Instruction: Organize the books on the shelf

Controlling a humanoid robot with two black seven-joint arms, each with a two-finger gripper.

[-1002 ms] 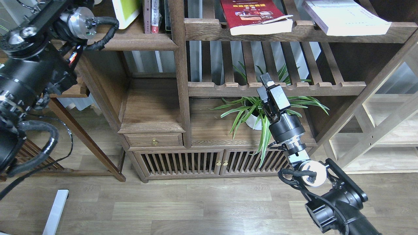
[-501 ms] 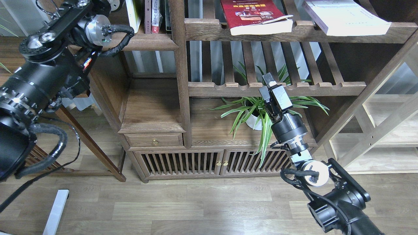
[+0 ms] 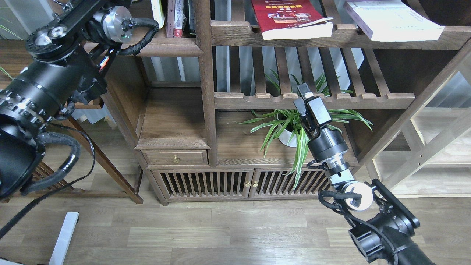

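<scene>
My left arm reaches out of view at the solid shelf (image 3: 165,48), where the yellow-green book (image 3: 158,13) stands upright; its end effector is unseen. My right end effector (image 3: 307,105) hangs empty, jaw state unclear. Red book (image 3: 290,18) and white book (image 3: 393,20) lie flat, likely next.

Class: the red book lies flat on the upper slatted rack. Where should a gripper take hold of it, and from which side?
Grip the red book at its overhanging front edge, where white page ends jut past the rack's front rail. Come from the front, one finger above the cover and one below; it lies flat, so its other edges probably offer less room.
</scene>
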